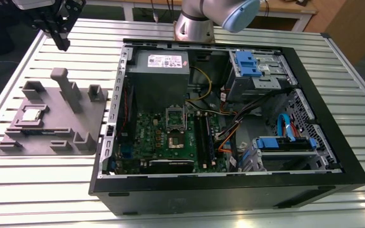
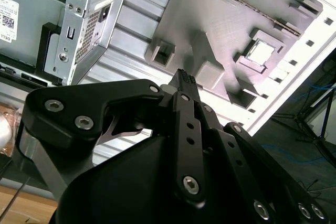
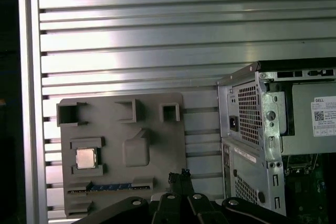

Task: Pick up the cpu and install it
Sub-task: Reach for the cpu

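Exterior view showed the gripper point(image 1: 62, 46), jaws pressed together and empty, well apart from the cpu point(image 1: 32, 114) seated in the grey tray point(image 1: 91, 121) on the counter point(image 1: 43, 190); pickup stood unstarted, and grasping would require spread jaws centred over it.

Silver tubular arm point(image 1: 193, 26), pale blue joint cap point(image 1: 241, 14), matte black jointed tool point(image 1: 62, 46), silver hex screws point(image 2: 191, 183)

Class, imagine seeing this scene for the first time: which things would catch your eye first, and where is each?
The big open computer case lies on the slatted table, its green board exposed. At the exterior view's left, a grey tray holds the shiny cpu in a recess. The black gripper hangs high in that view's upper left corner.
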Robot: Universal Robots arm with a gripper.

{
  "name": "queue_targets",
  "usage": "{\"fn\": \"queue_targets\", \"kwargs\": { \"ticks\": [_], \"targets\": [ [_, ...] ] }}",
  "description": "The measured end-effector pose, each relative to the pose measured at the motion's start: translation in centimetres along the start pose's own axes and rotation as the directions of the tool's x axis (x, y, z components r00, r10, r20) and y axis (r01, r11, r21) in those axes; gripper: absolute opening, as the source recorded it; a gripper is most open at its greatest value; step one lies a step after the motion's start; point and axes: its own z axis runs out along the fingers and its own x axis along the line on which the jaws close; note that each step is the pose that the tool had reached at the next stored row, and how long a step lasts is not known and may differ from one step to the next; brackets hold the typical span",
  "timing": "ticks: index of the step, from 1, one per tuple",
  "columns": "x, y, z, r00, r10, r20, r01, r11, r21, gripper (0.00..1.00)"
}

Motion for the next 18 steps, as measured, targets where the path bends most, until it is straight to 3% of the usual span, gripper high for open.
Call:
{"fn": "queue_targets", "kwargs": {
  "ticks": [12,18],
  "targets": [
    [0.5,-0.04,0.01,1.0,0.0,-0.0001,0.0,1.0,0.0001,0.11],
    [1.41,-0.11,0.01,1.0,0.0,0.0,0.0,1.0,0.0,0.11]
  ]
}}
